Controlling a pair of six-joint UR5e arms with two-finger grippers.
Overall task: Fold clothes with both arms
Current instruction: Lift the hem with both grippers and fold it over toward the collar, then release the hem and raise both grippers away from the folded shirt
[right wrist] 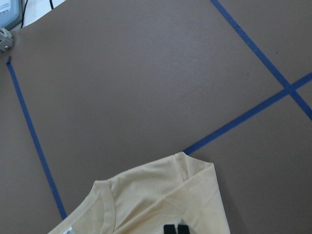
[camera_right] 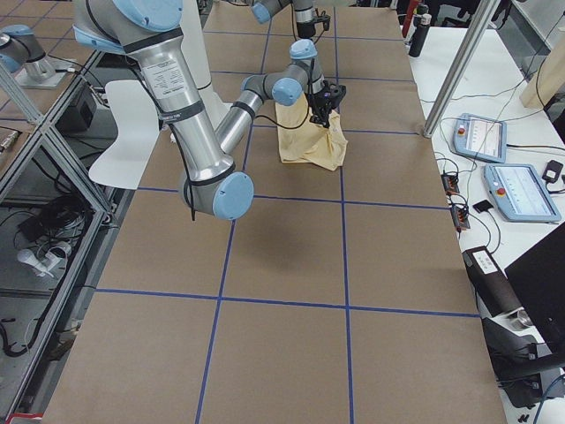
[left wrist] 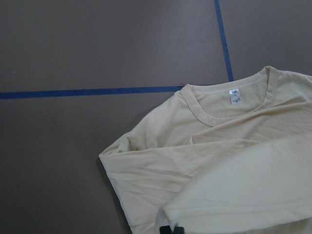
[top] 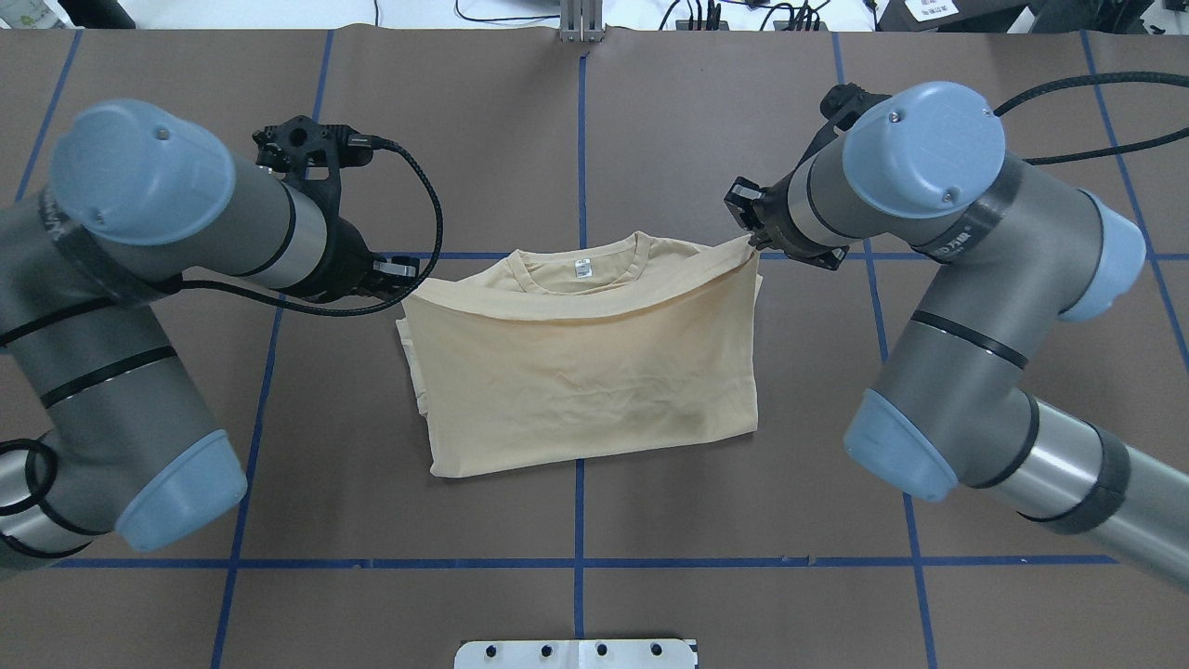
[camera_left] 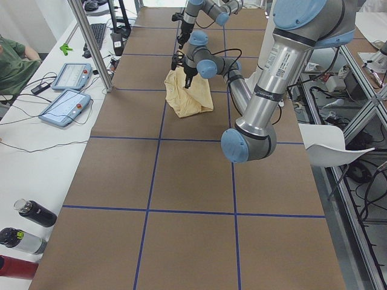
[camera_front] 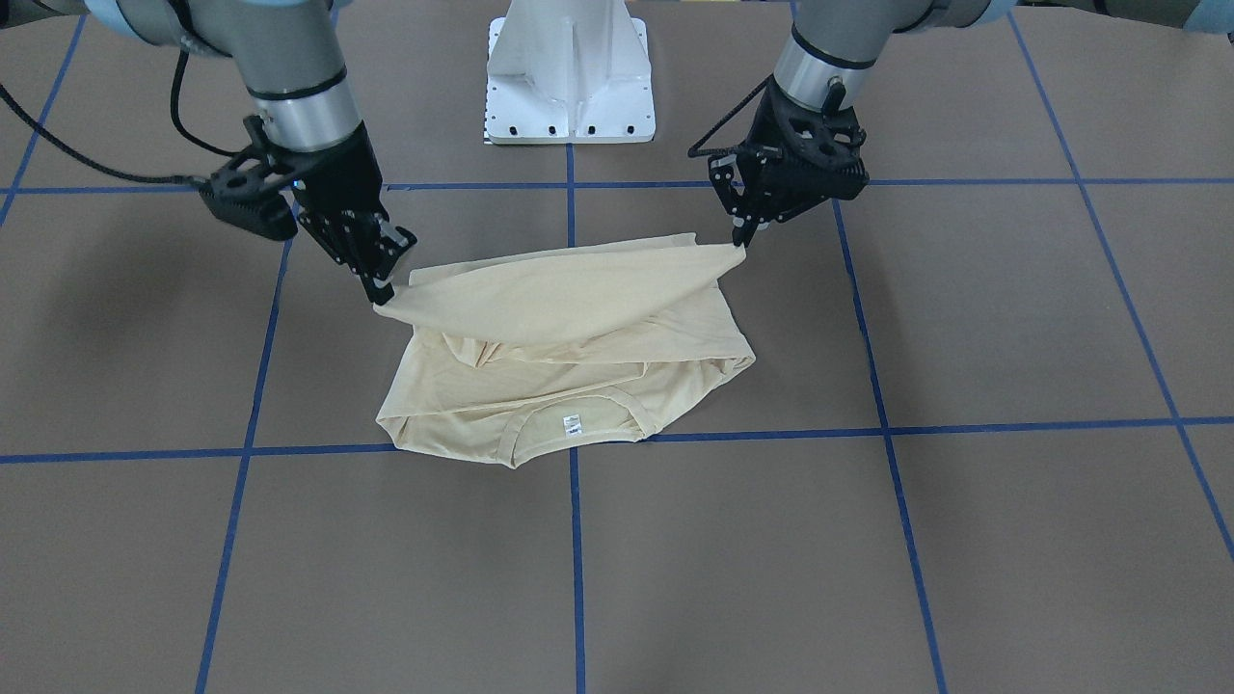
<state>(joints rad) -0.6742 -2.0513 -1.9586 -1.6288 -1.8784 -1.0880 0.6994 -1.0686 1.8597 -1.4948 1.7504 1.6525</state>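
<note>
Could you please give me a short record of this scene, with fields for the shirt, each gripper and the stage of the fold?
shirt: cream, lying on the brown table, one edge lifted
neck label: white, uncovered, at the end of the shirt far from the robot
left gripper: fingers shut on one corner of the lifted edge
right gripper: fingers shut on the other corner
fold stage: lifted edge stretched between both grippers, above the rest of the shirt, not yet laid down

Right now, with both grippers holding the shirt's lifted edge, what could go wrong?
The left gripper and right gripper each pinch only a corner of the T-shirt, so the thin fabric may slip. The lifted edge sags between them and could land creased or skewed.
</note>
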